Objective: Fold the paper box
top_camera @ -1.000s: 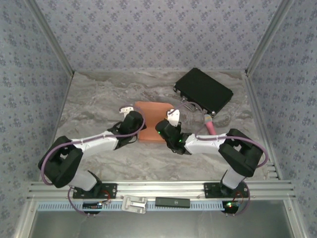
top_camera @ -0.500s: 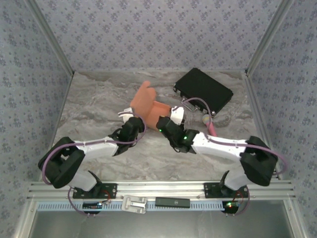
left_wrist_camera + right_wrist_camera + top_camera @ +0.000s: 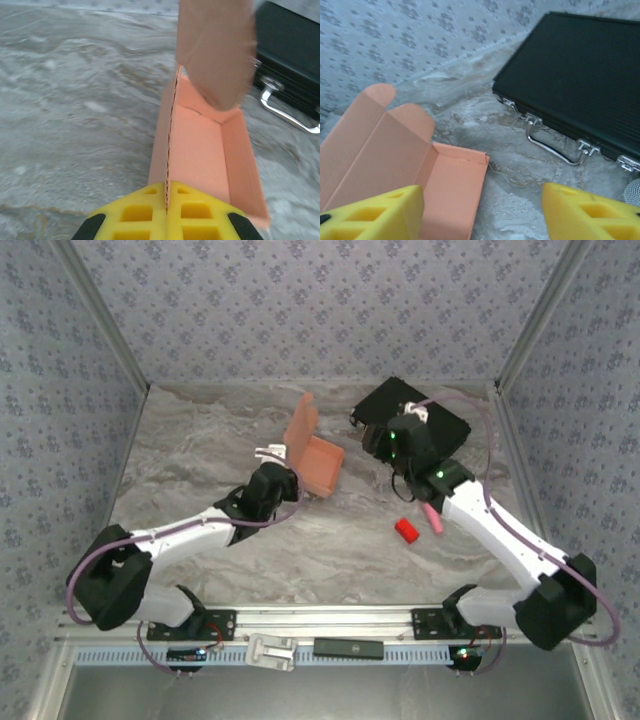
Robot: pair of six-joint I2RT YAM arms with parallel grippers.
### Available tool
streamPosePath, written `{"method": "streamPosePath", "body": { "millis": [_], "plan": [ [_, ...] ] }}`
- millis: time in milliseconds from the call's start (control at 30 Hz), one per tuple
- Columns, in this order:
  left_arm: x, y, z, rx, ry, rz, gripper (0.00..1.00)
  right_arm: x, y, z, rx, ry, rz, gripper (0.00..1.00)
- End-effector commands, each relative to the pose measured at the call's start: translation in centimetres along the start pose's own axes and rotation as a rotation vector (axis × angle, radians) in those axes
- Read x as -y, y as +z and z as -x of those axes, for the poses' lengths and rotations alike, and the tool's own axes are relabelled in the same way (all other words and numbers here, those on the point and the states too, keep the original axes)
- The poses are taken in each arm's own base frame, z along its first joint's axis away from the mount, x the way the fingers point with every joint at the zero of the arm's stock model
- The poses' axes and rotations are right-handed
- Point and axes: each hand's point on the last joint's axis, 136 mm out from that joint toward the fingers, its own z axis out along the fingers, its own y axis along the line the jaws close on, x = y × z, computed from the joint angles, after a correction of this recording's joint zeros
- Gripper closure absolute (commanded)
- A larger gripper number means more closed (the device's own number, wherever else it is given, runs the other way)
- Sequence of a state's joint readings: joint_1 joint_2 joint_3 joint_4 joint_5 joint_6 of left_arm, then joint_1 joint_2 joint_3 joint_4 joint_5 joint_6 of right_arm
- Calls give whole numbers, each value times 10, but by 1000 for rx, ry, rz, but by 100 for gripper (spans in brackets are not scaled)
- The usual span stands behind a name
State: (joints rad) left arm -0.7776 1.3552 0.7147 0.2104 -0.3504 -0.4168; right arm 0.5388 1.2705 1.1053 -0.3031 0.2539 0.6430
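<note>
Paper box (image 3: 320,466) sits on the marble-patterned table (image 3: 200,440), about midway between its left and right edges and a little nearer the far edge than the near one. It is a shallow salmon-orange tray with its lid flap standing up and tilted from the far-left side. In the left wrist view the paper box (image 3: 200,150) shows its inside floor and low walls, with the blurred lid rising above them.

The left gripper (image 3: 272,454) is at the box's near-left side. In its own camera the left gripper (image 3: 167,192) is clenched on 1 thin side wall, the cardboard edge running straight between the 2 yellow fingers (image 3: 135,215).

The right gripper (image 3: 414,412) hovers over the black case (image 3: 378,405), which lies by the far-right corner of the table. In its wrist view the right gripper (image 3: 481,190) is released, its 2 yellow fingers (image 3: 375,215) wide apart with nothing between them; the paper box (image 3: 455,185) and the black case (image 3: 580,75) lie below, well apart.

A small red block (image 3: 406,530) lies right of the table's middle, with a pink stick (image 3: 436,520) just beside it.
</note>
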Motion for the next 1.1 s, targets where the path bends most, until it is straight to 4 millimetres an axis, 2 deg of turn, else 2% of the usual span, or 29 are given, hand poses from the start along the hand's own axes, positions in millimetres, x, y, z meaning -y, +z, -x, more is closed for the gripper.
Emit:
{"method": "streamPosePath", "body": {
  "millis": [0, 67, 167, 267, 300, 367, 467, 533, 667, 800, 933, 1067],
  "plan": [
    [58, -22, -2, -100, 212, -350, 100, -3, 15, -17, -156, -106, 61, 37],
    [71, -36, -10, -168, 270, -443, 100, 10, 20, -12, -159, -103, 35, 35],
    [71, -50, -17, -224, 339, -475, 100, 22, 20, -1, -161, -63, 39, 34],
    [51, -56, -20, -247, 392, -402, 100, 31, 18, 5, -157, -43, 20, 32],
    [45, -58, -21, -252, 409, -381, 100, 28, 17, 14, -145, -36, 25, 32],
    [28, -57, -22, -239, 452, -325, 100, 30, 23, 15, -160, -25, 28, 33],
    [8, -49, -21, -202, 515, -249, 100, 25, 38, 4, -216, -5, 107, 33],
    [-3, -38, -18, -182, 493, -210, 100, 19, 47, -4, -257, -1, 168, 34],
    [-16, -15, -18, -184, 479, -125, 100, 11, 51, -22, -308, -6, 186, 34],
    [-28, 4, -23, -185, 504, -43, 100, 10, 63, -29, -355, 75, 226, 32],
    [-31, 6, -14, -166, 535, -9, 100, 20, 78, -41, -455, 148, 231, 32],
    [-34, 6, -6, -164, 523, 23, 100, 12, 74, -56, -525, 197, 293, 31]
  ]
}}
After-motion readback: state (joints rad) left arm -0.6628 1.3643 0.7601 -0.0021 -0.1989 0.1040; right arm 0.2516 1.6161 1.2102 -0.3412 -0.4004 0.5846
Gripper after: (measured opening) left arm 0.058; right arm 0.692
